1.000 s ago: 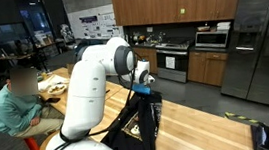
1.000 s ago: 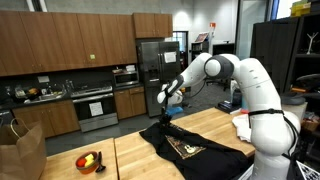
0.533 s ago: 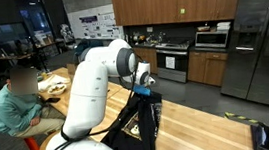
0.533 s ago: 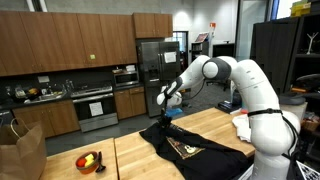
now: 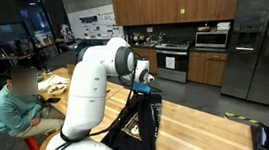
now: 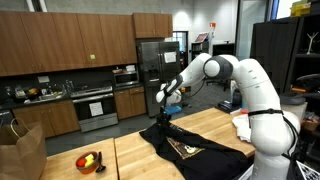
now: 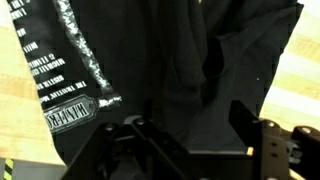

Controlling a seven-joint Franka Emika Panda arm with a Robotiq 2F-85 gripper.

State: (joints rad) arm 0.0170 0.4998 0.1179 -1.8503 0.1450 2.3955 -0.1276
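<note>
A black T-shirt with a light print lies spread on the wooden table. One part of it rises in a peak toward my gripper. In both exterior views the gripper hangs just above that raised cloth. In the wrist view the gripper has its two dark fingers standing well apart, open. Black shirt fabric fills the space beyond them, with white lettering at the left. Whether the cloth still touches a finger is not clear.
A bowl of fruit and a brown paper bag sit at one end of the table. A seated person is behind the arm. Kitchen cabinets, an oven and a steel fridge line the back wall.
</note>
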